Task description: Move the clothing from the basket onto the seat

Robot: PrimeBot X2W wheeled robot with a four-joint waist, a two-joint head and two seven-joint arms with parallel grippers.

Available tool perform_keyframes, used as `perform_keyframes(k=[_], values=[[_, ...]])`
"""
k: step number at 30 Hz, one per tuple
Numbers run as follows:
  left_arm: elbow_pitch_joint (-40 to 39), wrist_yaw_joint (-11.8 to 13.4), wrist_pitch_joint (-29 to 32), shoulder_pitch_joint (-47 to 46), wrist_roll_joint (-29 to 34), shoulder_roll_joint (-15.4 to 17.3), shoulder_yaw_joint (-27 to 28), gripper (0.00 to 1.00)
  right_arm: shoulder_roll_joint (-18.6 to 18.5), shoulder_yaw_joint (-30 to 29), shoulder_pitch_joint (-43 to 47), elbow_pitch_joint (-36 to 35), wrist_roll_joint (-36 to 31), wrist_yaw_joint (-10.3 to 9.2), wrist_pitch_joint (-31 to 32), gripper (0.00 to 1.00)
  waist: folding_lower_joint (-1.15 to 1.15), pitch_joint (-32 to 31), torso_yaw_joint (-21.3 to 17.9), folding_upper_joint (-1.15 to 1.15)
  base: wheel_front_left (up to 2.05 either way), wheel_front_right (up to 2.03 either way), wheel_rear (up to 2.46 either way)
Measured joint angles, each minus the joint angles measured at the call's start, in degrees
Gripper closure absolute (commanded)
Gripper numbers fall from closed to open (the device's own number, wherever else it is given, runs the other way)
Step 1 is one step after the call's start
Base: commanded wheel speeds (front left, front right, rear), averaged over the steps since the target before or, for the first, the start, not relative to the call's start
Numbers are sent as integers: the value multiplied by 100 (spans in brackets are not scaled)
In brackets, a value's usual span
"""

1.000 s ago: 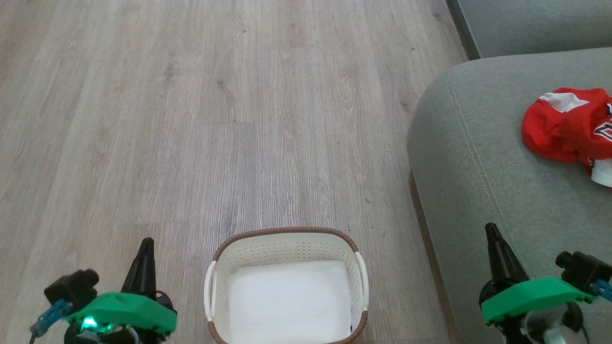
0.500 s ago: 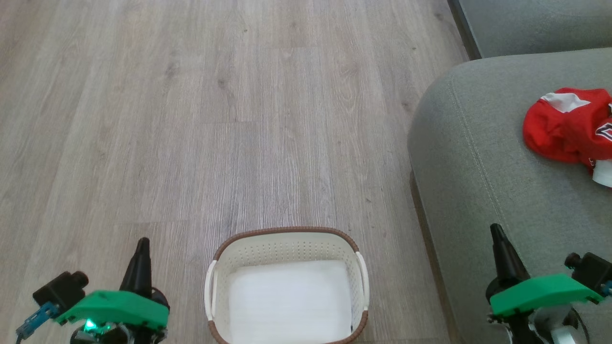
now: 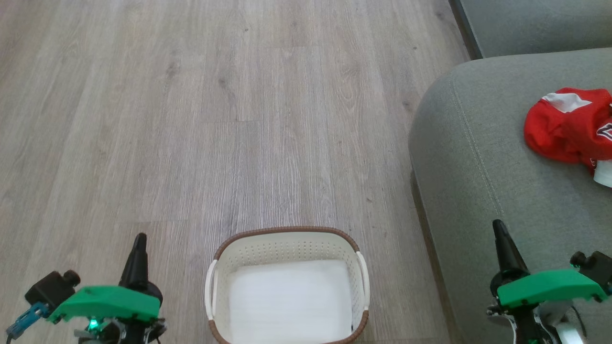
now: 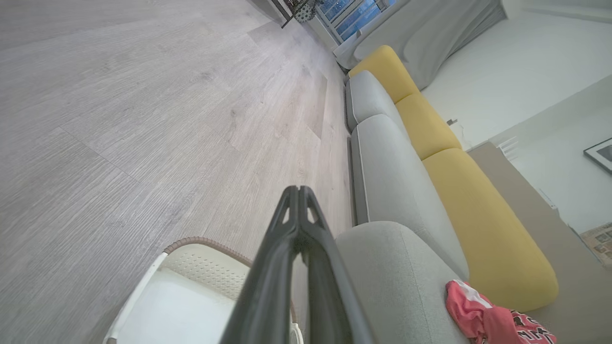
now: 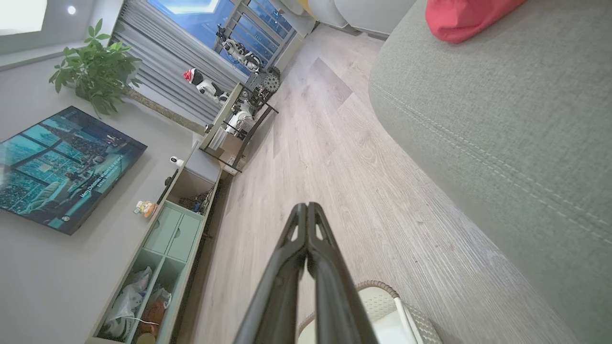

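Note:
The red clothing (image 3: 569, 125) with white trim lies crumpled on the grey-green seat (image 3: 497, 167) at the right; it also appears in the left wrist view as the clothing (image 4: 483, 317) and at the top of the right wrist view as the clothing (image 5: 459, 16). The white basket (image 3: 287, 248) with its brown rim stands on the floor at bottom centre, holding just a flat white pad (image 3: 289, 303). My left gripper (image 3: 139, 239) hovers left of the basket, shut and holding nothing. My right gripper (image 3: 498, 224) is shut over the seat's front edge, holding nothing.
Pale wood flooring (image 3: 215, 119) stretches ahead and to the left. A second grey cushion (image 3: 530, 24) sits beyond the seat. In the wrist views, yellow back cushions (image 4: 483, 215) line the sofa, and a low cabinet (image 5: 158, 267) stands along the opposite wall.
Both grippers have barely moved in the head view, the left one drifting slightly left. The basket and clothing have stayed put.

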Motion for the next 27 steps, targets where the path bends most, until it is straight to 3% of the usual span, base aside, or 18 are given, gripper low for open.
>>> perform_keyframes(k=[27], values=[[11, -148, 426, -119, -1614, -145, 335, 100, 97, -316, -122, 62, 1493, 0, 439, 100, 0, 15, 32, 0, 0, 0, 0]])
